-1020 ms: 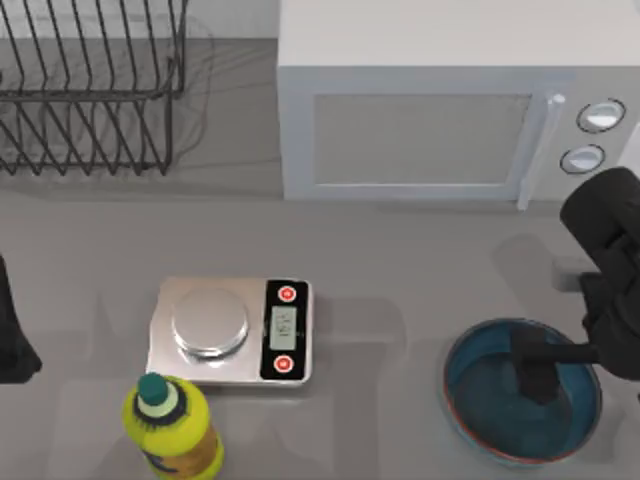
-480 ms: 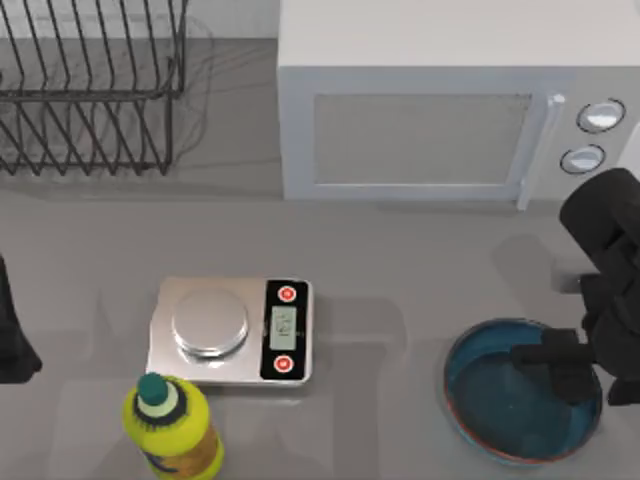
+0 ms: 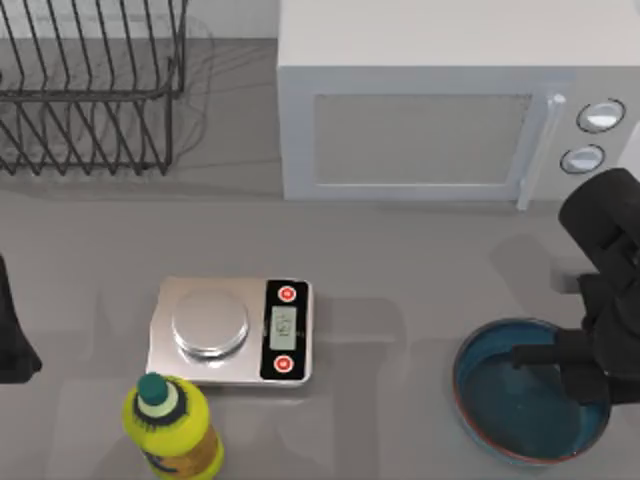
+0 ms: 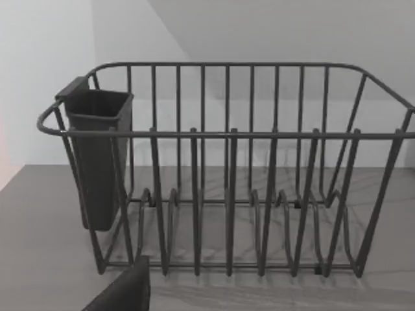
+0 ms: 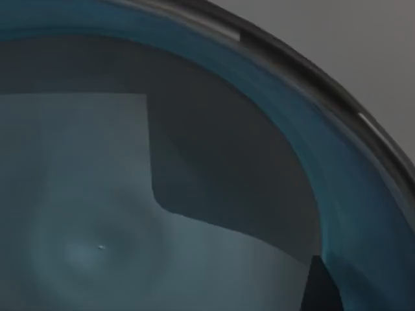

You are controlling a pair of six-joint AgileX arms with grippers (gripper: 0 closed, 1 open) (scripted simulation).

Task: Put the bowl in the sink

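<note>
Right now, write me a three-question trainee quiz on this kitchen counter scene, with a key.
1. True or false: the bowl sits on the kitchen scale.
2. Which gripper is over the bowl? A) left gripper B) right gripper
3. Fill in: the yellow bottle has a ____ cap.

Key:
1. False; it rests on the counter at the right, apart from the scale.
2. B; the left arm is parked at the left edge.
3. Green.

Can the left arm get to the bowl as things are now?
Probably not easily: the left arm sits at the table's far left, the bowl at the far right, with the scale between and the right gripper already over it.
</note>
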